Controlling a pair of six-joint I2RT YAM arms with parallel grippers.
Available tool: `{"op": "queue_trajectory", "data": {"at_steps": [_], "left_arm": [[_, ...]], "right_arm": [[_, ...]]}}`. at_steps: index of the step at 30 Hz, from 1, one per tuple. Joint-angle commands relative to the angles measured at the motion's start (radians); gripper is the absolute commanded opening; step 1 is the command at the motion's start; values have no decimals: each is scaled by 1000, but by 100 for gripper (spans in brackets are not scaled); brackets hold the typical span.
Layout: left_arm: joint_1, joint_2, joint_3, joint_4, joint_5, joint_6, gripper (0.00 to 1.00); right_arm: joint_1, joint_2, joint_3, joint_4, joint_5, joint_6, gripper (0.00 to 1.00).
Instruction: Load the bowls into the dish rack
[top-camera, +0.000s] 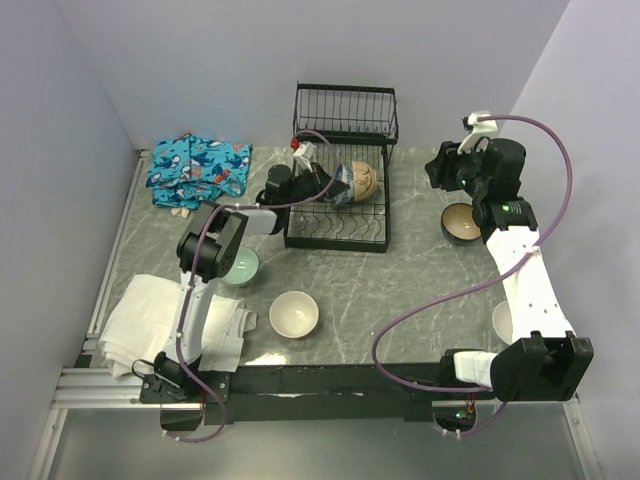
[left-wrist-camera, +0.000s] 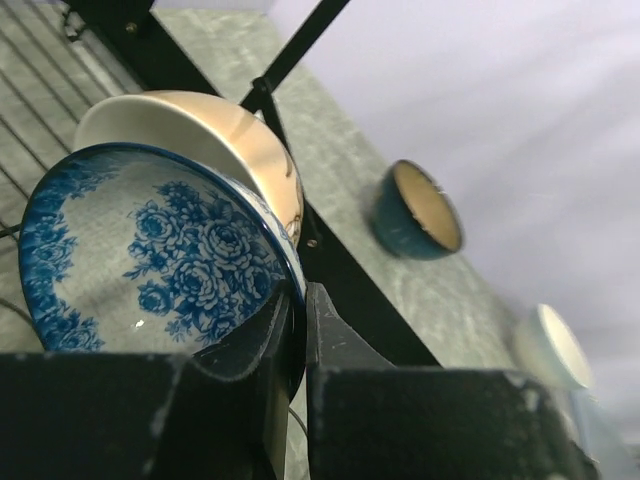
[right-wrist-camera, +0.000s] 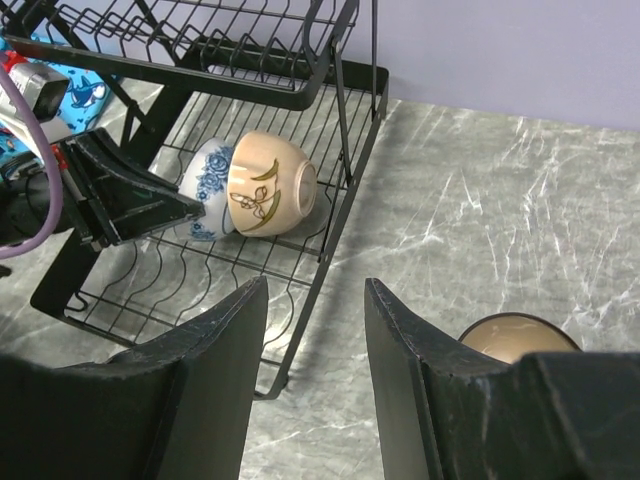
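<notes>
**Left gripper** (left-wrist-camera: 298, 305)
- Fingers are pressed nearly together, clamped on the rim of the blue-and-white floral bowl (left-wrist-camera: 150, 255).
- That bowl stands on edge inside the dish rack (right-wrist-camera: 335, 150). Its lower edge is cut off by the gripper body in the left wrist view.
- Just beyond it, and touching it, a tan bowl with a leaf motif (right-wrist-camera: 270, 185) lies on its side on the rack wires, foot turned away from the gripper.

**Right gripper** (right-wrist-camera: 315, 290)
- Fingers are apart with nothing between them, over the tabletop (right-wrist-camera: 520, 180) just beside the rack's corner.
- A dark bowl with a tan inside (top-camera: 462, 222) sits near it, half hidden behind one finger in the right wrist view.

**Other bowls**
- Pale green bowl (top-camera: 243, 266): nearer the robot's base than the left gripper, partly covered by the left arm (top-camera: 215, 245).
- Cream-white bowl (top-camera: 294, 314): nearer still to the base, in the open.
- Another pale bowl (top-camera: 502, 320): cut off by the right arm (top-camera: 525, 270), colour uncertain.
</notes>
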Motion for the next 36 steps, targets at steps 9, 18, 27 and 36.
{"op": "queue_trajectory", "data": {"at_steps": [9, 18, 27, 36], "left_arm": [[28, 109, 129, 210, 126, -182, 1], [54, 156, 145, 231, 158, -179, 1], [83, 156, 118, 291, 181, -193, 1], [82, 185, 142, 235, 192, -170, 19]], "right_arm": [[13, 35, 50, 15, 26, -40, 51], [57, 39, 45, 14, 37, -62, 51], [62, 45, 44, 21, 34, -62, 51], [70, 48, 36, 26, 36, -65, 51]]}}
